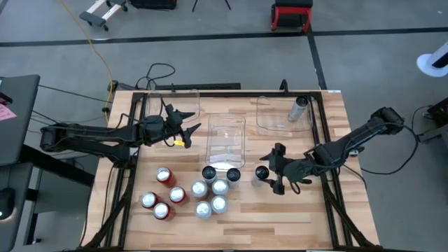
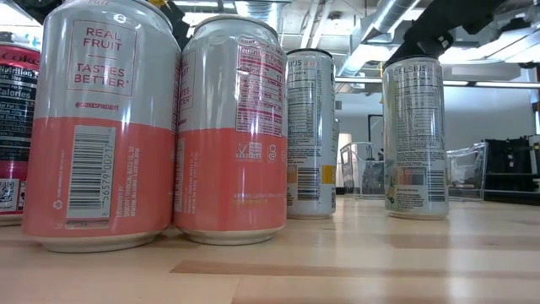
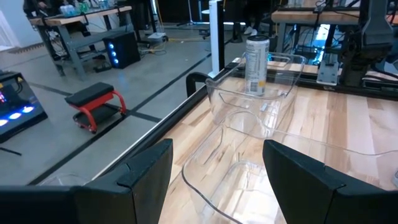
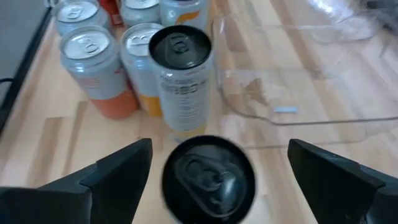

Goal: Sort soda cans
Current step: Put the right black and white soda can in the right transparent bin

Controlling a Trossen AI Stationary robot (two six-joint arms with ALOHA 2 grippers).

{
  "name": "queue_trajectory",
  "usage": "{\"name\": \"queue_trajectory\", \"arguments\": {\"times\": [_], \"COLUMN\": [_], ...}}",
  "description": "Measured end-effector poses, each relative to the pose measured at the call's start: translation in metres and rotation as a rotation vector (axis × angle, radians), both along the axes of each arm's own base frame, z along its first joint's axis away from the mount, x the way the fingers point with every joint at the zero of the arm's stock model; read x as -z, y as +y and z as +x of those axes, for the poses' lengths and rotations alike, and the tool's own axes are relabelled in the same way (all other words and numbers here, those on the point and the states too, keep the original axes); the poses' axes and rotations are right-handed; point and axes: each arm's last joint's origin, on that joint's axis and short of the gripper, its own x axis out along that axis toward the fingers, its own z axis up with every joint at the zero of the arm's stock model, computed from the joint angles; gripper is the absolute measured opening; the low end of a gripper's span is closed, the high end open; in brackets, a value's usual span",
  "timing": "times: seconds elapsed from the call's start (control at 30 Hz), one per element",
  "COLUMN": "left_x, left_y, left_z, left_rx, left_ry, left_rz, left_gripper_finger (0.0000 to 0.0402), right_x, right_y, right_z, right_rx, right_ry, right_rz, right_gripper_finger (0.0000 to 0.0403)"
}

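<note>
Several soda cans stand upright in a cluster (image 1: 189, 192) near the table's front: red ones on the left, silver ones in the middle, and two dark-topped ones (image 1: 221, 173) at the cluster's far side. Another dark-topped can (image 1: 261, 173) (image 4: 208, 177) stands alone on the table to their right. My right gripper (image 1: 271, 170) (image 4: 219, 149) is open, one finger on each side of this can, clear of it. My left gripper (image 1: 194, 122) (image 3: 217, 155) hangs open and empty above the table's far left. One more can (image 3: 257, 65) stands inside the far right clear bin (image 1: 280, 122).
Three clear plastic bins stand along the far half of the table: one at the far left (image 1: 178, 101), one in the middle (image 1: 226, 136), and the far right one with the can in it. Bare wood lies at the table's near right (image 1: 294, 217).
</note>
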Motion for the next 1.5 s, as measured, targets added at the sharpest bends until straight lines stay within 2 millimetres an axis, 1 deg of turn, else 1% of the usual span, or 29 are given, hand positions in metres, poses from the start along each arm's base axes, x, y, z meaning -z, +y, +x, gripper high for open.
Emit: {"name": "queue_trajectory", "arguments": {"times": [0.1,0.23,0.4,0.47,0.63,0.7,0.77,0.93,0.97,1.17,1.27,1.37,1.43,1.5], "left_x": [0.0,0.0,0.0,0.0,0.0,0.0,0.0,0.001,0.001,0.002,0.002,0.002,0.002,0.002], "left_y": [0.0,0.0,0.0,0.0,0.0,0.0,0.0,0.0,0.0,0.0,0.0,0.0,0.0,0.0], "left_z": [0.0,0.0,0.0,0.0,0.0,0.0,0.0,0.0,0.0,0.0,0.0,0.0,0.0,0.0], "left_rx": [0.0,0.0,-0.001,-0.001,-0.001,0.0,0.001,-0.001,-0.002,-0.004,-0.004,-0.005,-0.005,-0.005], "left_ry": [0.001,0.003,0.004,0.004,0.004,0.007,0.009,0.005,0.006,0.011,0.006,0.007,0.006,0.006], "left_rz": [0.0,-0.001,-0.001,-0.001,-0.002,0.002,0.007,-0.004,-0.012,-0.018,-0.023,-0.025,-0.025,-0.024], "left_gripper_finger": [0.0247,0.0247,0.0247,0.0247,0.0247,0.0247,0.0247,0.0247,0.0247,0.0247,0.0247,0.0247,0.0247,0.0247], "right_x": [0.001,0.005,0.025,0.03,0.03,0.026,0.023,0.02,0.02,0.02,0.015,0.001,-0.014,-0.025], "right_y": [0.0,0.003,0.005,0.007,0.008,0.008,0.009,0.009,0.009,0.008,0.004,-0.003,-0.009,-0.016], "right_z": [0.0,0.001,0.012,0.016,0.02,0.021,0.02,0.018,0.017,0.016,0.01,-0.001,-0.01,-0.021], "right_rx": [0.0,-0.005,0.011,0.008,-0.004,-0.003,-0.007,-0.002,0.002,0.024,0.03,0.069,0.124,0.18], "right_ry": [0.01,0.034,0.118,0.128,0.136,0.126,0.126,0.138,0.143,0.155,0.165,0.175,0.128,0.086], "right_rz": [0.029,0.018,-0.023,-0.037,-0.056,-0.048,-0.048,-0.044,-0.044,-0.038,-0.042,-0.066,-0.063,-0.064], "right_gripper_finger": [0.0399,0.04,0.04,0.04,0.0394,0.0378,0.0352,0.0256,0.0243,0.0242,0.0242,0.0242,0.0242,0.0242]}}
